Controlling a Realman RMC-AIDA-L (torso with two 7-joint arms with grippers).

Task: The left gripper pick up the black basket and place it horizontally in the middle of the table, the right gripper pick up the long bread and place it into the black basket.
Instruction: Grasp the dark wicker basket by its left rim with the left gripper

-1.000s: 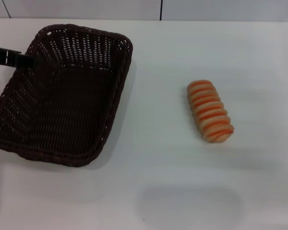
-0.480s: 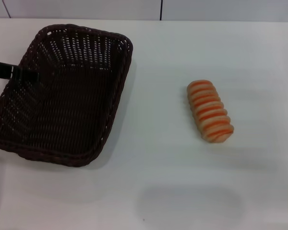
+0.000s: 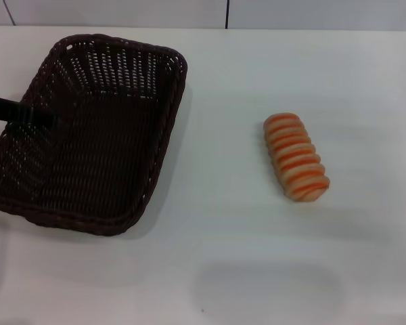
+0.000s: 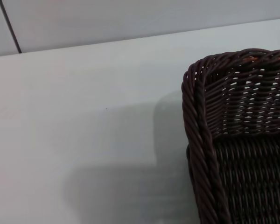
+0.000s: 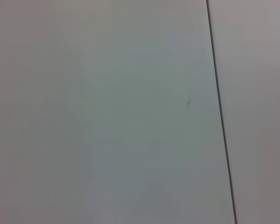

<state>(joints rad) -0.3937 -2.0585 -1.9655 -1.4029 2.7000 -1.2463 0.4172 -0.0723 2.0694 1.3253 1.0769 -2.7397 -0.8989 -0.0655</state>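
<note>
The left gripper (image 3: 37, 116) has sunk lower along the left rim of the black basket (image 3: 101, 135) than a second ago; its fingers' state cannot be told. The basket sits unmoved at the table's (image 3: 223, 257) left, the long bread (image 3: 296, 166) well apart to its right.

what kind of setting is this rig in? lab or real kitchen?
Likely a lab test bench, not a kitchen: a bare white table, pale panelled wall behind, and only staged props, a black basket and a long bread. The left claw reaches over the basket's left rim.
</note>
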